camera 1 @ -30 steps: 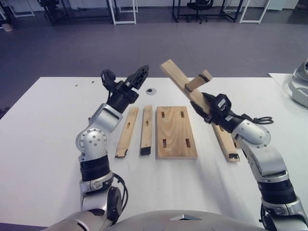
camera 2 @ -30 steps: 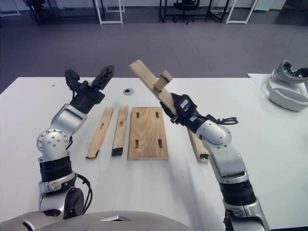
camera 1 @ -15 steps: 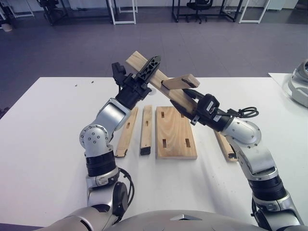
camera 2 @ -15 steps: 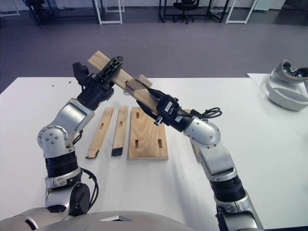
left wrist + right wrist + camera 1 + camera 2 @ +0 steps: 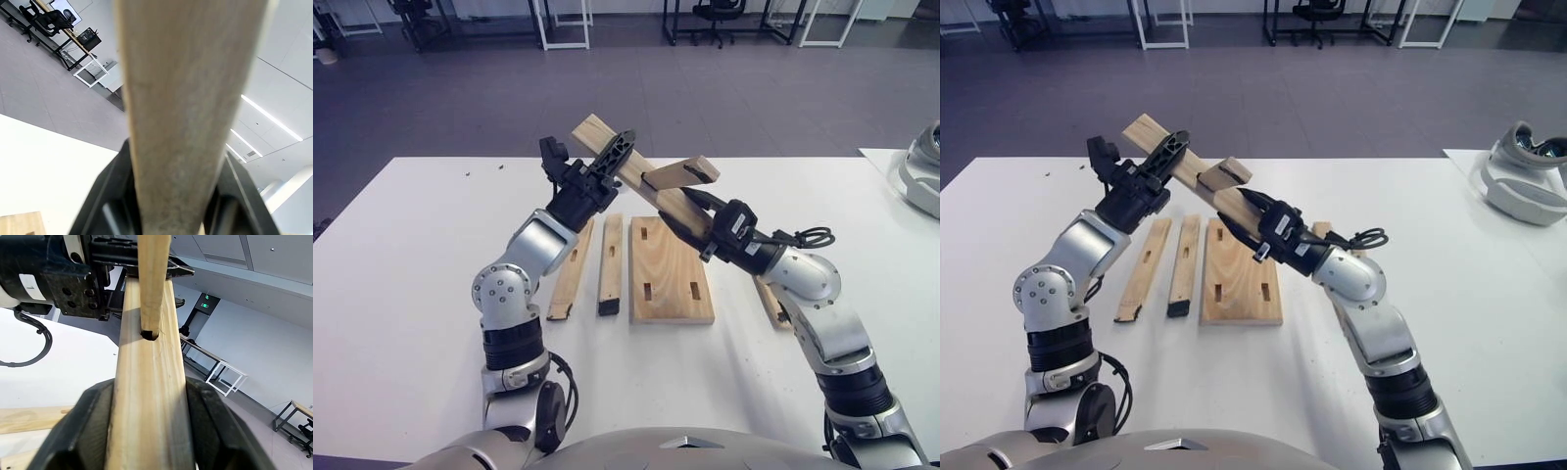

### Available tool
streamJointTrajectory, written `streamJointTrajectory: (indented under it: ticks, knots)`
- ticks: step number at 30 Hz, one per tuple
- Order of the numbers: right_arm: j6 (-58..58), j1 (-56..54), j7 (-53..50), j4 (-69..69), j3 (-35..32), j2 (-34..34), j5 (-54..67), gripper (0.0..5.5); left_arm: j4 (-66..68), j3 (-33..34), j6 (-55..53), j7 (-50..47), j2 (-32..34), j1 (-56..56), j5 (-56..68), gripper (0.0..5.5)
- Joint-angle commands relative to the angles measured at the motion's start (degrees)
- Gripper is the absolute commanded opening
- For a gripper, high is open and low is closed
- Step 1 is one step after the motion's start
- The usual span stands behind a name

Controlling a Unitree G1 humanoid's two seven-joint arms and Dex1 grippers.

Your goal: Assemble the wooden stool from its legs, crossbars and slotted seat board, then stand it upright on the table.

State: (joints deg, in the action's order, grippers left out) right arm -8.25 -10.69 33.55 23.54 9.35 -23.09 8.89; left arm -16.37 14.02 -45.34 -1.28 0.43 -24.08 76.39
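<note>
Both the left gripper and the right gripper pinch one leg, held tilted above the table
Nearest, the seat board lies flat on the table, its four slots facing up; just left of it an inner strip and an outer strip lie side by side, and a third strip lies to its right, partly hidden under the right arm. Over the board's far end the right gripper's fingers press the leg's lower part, while the left gripper's fingers clamp it near the upper end. Between the two grips a crossbar sits with one end plugged into the leg's mortise, jutting to the right. Farther off, a headset rests at the far right
</note>
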Motion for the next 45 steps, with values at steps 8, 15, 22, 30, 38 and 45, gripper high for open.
streamJointTrajectory:
  ticks: [8, 15, 22, 30, 38, 45]
  knots:
    - [-2.56, 13.43, 0.83, 2.01, -3.21, -5.19, -0.92, 3.39, -13.69, 0.49, 0.6, -14.57, 4.54, 15.0, -4.17, 1.02]
    - [5.15, 15.5, -3.62, -12.31, 1.68, -9.26, -17.48, 3.39, -19.84, -0.81, 1.67, -21.87, 5.89, 25.72, -7.28, 1.02]
    - [7.41, 13.09, -4.41, -19.2, 5.27, -10.41, -25.33, 3.39, -16.44, -4.02, 4.66, -18.17, 7.18, 26.67, -16.75, 1.02]
    - [6.72, 13.95, -2.82, -19.43, 6.66, -11.22, -26.27, 3.39, -17.29, -7.86, 4.94, -17.94, 8.43, 24.42, -22.42, 1.02]
    - [10.26, 14.27, 0.74, -15.1, 10.36, -9.7, -23.64, 3.39, -20.63, -11.31, -0.79, -20.1, 11.81, 24.73, -26.91, 1.02]
    - [11.71, 12.88, 4.55, -12.22, 9.79, -8.03, -17.28, 3.39, -22.01, -16.12, -0.9, -19.41, 13.38, 26.81, -35.79, 1.02]
